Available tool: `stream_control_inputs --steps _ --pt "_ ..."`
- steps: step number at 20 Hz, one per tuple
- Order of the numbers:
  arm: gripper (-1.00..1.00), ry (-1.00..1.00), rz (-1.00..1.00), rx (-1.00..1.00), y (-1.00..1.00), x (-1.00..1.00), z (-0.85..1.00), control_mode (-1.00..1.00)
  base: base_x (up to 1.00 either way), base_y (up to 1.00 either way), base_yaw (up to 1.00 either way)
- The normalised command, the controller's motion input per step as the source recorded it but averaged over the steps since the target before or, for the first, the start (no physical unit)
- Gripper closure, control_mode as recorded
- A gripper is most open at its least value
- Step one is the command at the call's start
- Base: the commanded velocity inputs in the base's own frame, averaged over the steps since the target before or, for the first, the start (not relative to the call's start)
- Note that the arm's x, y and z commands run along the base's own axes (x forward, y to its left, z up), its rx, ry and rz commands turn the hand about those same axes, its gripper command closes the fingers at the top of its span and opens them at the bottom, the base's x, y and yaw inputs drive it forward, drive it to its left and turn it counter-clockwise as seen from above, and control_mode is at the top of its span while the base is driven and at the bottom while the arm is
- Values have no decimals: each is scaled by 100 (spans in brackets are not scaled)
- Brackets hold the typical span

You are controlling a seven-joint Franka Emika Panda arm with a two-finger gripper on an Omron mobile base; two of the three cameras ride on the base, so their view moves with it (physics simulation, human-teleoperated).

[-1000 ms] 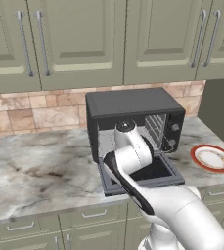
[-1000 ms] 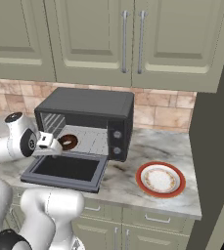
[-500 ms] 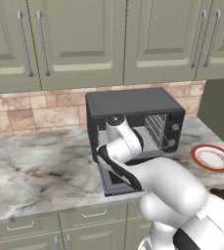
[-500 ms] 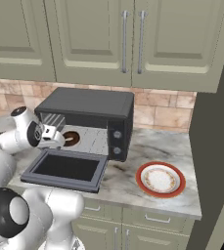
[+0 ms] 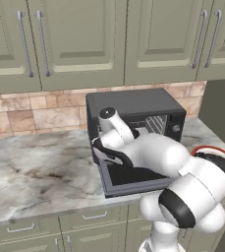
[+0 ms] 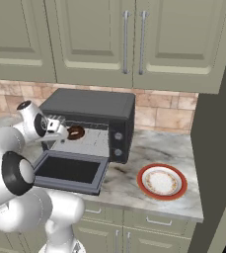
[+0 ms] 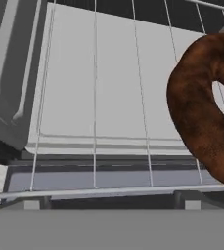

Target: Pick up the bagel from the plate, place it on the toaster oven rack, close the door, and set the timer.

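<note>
A marble counter runs under pale green cupboards, with a brick backsplash behind a dark toaster oven whose door lies dropped flat toward the robot. The bagel now sits on the wire rack inside the pale cavity, toward the front — in the hand view it lies flat across the bars at the right edge, with nothing pinching it. The gripper stands just beside the bagel at the oven mouth, jaws spread wide and empty. Over the last second the arm has moved a little further into the opening, and the bagel has shifted deeper with it; the placing step looks done, but the hand has yet to clear out. The plate rests bare on the counter to the right of the oven, well apart from the arm. What remains, by my reading, is the door — still fully open — and then the timer knob on the oven's right-hand panel.
</note>
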Motion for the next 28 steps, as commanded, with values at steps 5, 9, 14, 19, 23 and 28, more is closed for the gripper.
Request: stream_control_inputs --steps 5,9,14,19,23,28 --pt "-100 0 -3 -3 12 45 0 -100 0 0 0" --pt "-100 -1 -1 -6 1 -37 3 -100 0 0 0" --pt "-100 -3 1 -3 -11 -100 31 -100 0 0 0" --pt "-100 0 5 -2 -1 -100 55 -100 0 0 0" --pt "-100 5 11 -11 0 -93 24 -100 0 0 0" --pt "-100 4 14 -20 0 -77 2 -100 0 0 0"
